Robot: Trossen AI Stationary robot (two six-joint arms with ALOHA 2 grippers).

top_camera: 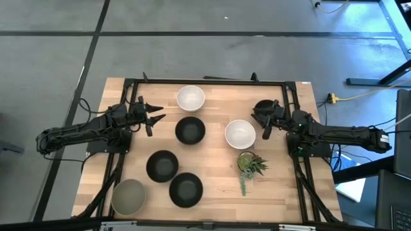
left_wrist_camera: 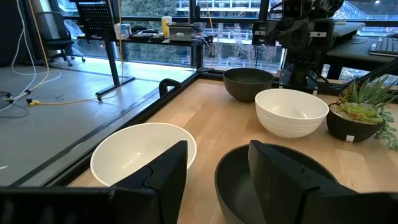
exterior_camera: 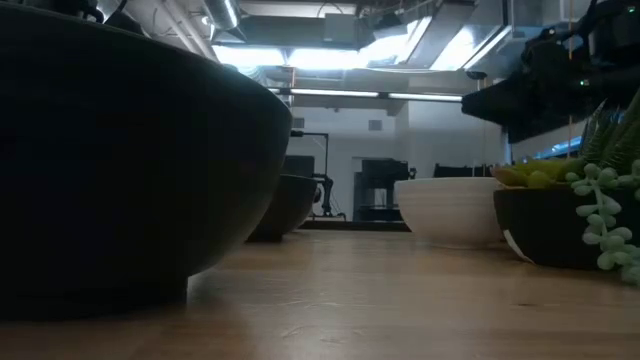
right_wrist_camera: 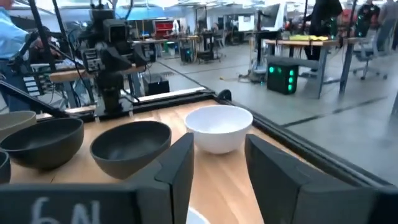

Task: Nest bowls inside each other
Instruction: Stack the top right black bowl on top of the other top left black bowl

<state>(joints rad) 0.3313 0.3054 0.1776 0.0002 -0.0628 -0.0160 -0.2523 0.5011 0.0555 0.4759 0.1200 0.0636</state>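
**Both end effectors empty among seven separate bowls**

We see the left end effector [top_camera: 156,117] partly open, holding nothing, just beside the middle black bowl [top_camera: 190,130], with a white bowl [top_camera: 191,98] near it. The right end effector [top_camera: 260,120], likewise parted and empty, sits by the second white bowl [top_camera: 240,133] and a black one. Two more black bowls [top_camera: 162,165] and the grey-beige bowl [top_camera: 129,196] lie apart along the bench [top_camera: 212,167] front, none nested.

Seven upright bowls [top_camera: 191,98] apart on the table, none nested.
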